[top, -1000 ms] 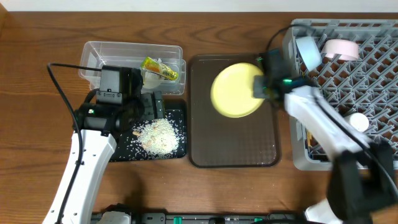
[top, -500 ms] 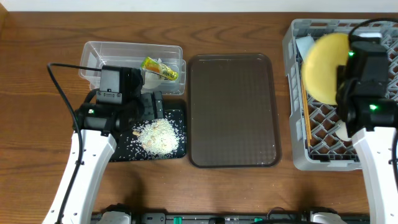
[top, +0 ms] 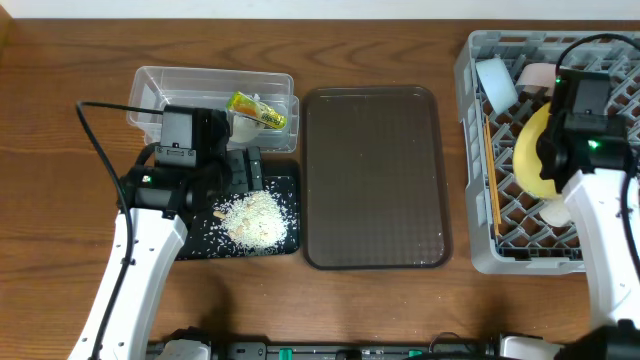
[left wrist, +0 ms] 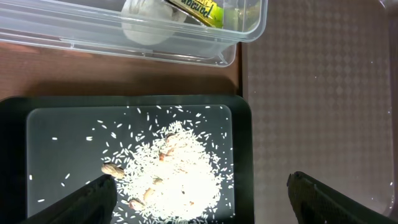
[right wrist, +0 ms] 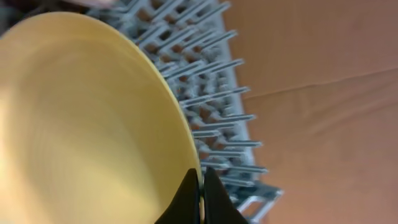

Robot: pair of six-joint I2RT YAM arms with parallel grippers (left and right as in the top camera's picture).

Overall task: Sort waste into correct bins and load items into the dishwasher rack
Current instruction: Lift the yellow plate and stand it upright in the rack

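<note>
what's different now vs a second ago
The right gripper carried the yellow plate off the brown serving tray, rightward into the dishwasher rack, and still pinches its rim, holding it on edge among the pegs. The left gripper stayed open over the rice on the black tray; the wrapper in the clear tub did not move.

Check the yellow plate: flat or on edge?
On edge: the yellow plate shows as a narrow crescent above the dishwasher rack, rim pinched by the right gripper.
</note>
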